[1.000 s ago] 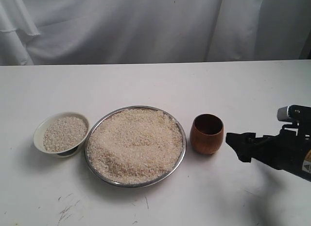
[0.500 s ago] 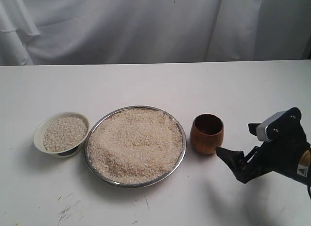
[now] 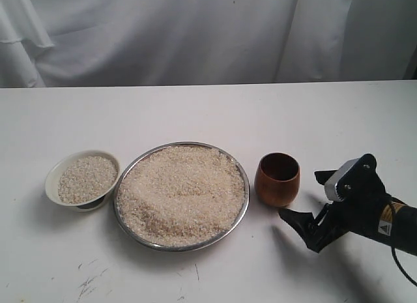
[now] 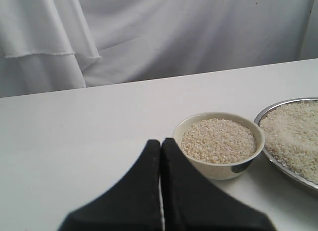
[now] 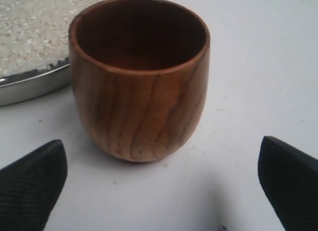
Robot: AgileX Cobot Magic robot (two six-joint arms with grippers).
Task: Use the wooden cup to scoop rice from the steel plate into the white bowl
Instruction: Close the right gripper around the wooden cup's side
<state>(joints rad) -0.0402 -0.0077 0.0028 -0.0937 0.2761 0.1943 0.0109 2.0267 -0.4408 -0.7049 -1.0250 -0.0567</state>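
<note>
Hovering just short of the wooden cup (image 3: pixel 277 179), your right gripper (image 3: pixel 306 197) is sitting with jaws spread wide, gripping nothing. The cup is standing upright beside the steel plate (image 3: pixel 247 192) heaped with rice (image 3: pixel 182 192); the white bowl (image 3: pixel 51 174) is sitting at the plate's other side. Your left gripper (image 4: pixel 160 144) is resting near the bowl, jaws pressed together, empty.
</note>
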